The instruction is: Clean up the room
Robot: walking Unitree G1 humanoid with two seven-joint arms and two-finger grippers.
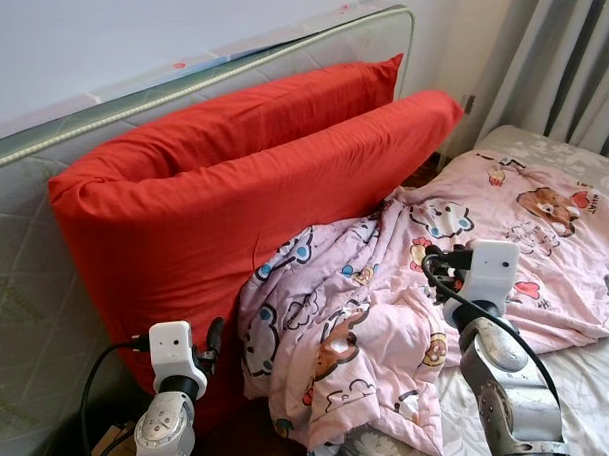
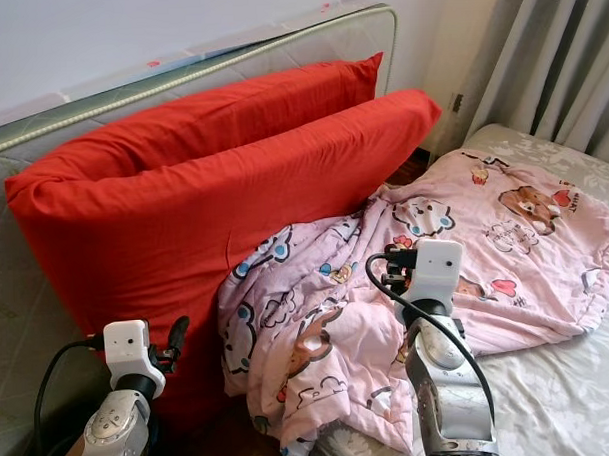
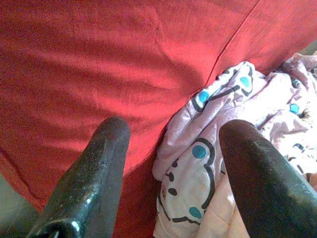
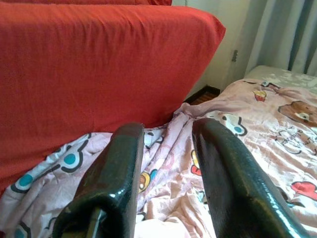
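Note:
A pink cartoon-print blanket lies crumpled over the bed's edge and hangs down to the floor. Its left side rests against a big red folded cushion that stands on edge. My left gripper is low in front of the red cushion, just left of the blanket's hanging edge. It is open, and its fingers frame the seam where blanket meets cushion. My right gripper hovers open just above the blanket on the bed. The right wrist view has the blanket beyond the empty fingers.
A grey quilted mattress stands upright against the wall behind the red cushion. The bed's pale sheet lies at the right, grey curtains beyond it. Wooden floor and a cardboard box are at lower left.

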